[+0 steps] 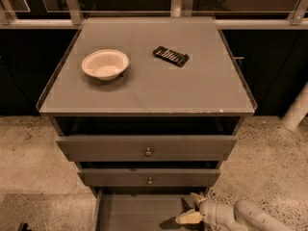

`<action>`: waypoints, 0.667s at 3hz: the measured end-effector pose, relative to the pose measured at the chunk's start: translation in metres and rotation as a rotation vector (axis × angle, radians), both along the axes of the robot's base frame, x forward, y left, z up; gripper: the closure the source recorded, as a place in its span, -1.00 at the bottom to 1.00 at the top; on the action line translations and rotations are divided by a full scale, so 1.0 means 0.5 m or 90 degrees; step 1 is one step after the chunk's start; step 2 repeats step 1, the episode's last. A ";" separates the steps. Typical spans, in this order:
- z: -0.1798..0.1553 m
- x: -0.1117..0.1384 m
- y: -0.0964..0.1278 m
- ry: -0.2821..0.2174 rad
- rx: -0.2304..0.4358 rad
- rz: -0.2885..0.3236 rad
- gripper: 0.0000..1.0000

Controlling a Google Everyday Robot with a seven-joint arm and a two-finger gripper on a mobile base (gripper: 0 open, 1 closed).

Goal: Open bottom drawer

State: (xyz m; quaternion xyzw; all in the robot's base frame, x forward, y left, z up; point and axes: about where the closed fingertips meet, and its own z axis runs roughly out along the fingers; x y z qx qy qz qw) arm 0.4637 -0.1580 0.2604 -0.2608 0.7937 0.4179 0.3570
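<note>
The grey cabinet has three drawers. The bottom drawer [134, 213] stands pulled far out, and I look down into its bare grey inside. Its front and knob lie below the picture's lower edge, out of view. My gripper [192, 208] reaches in from the lower right, over the drawer's right rear part, just below the middle drawer front [149, 178]. Its two pale fingers [188, 218] are spread apart with nothing between them. The top drawer front [147, 148] stands slightly out.
On the cabinet top [207, 90] stand a white bowl [105, 64] at the left and a black remote-like object [171, 56] near the middle back. A speckled floor [274, 167] surrounds the cabinet. A white post [296, 109] stands at the right. Dark cabinets line the back.
</note>
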 end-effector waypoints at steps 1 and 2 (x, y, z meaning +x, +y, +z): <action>0.000 0.000 0.000 0.000 0.000 0.000 -1.00; 0.000 0.000 0.000 0.000 0.000 0.000 -1.00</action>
